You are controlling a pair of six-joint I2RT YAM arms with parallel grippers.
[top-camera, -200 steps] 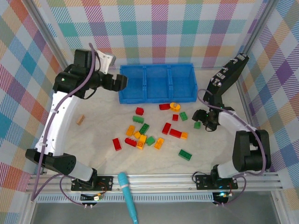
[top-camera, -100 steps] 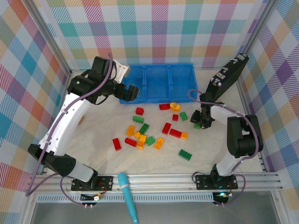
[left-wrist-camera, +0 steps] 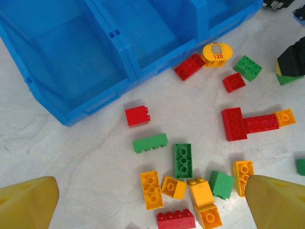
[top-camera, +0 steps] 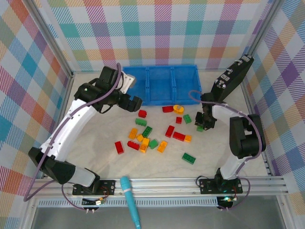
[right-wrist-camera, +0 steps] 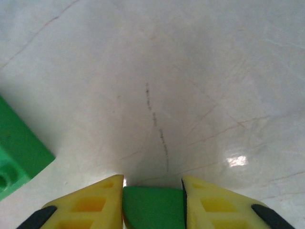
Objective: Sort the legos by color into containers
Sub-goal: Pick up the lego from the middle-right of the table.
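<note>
**Right gripper (right-wrist-camera: 152, 187) pinches a green brick (right-wrist-camera: 152, 210): lift clean, then pick a cell**

The right gripper is closed on the green brick, low at the table (right-wrist-camera: 190, 71). This is to the right of the main pile (top-camera: 147, 138) and in front of the right end of the bin (top-camera: 159, 101). In the wrist view the hold looks to be at the very fingertips, so the brick may pivot or slip. A slow, straight lift is the safer start. A second green brick (right-wrist-camera: 16, 152) lies just beside it on the left, apart from the fingers. Rising vertically before any sideways travel should leave it unmoved.

All three cells of the bin look empty, so this drop decides where green goes. The right cell (top-camera: 186, 82) is nearest and suits this arm. Release low, inside the walls, so the brick does not bounce out.

The left gripper (top-camera: 135, 102) hangs wide open, holding nothing, by the bin's front left and near a red brick (top-camera: 142, 113). Giving it the left cell would hold the two arms well apart.
</note>
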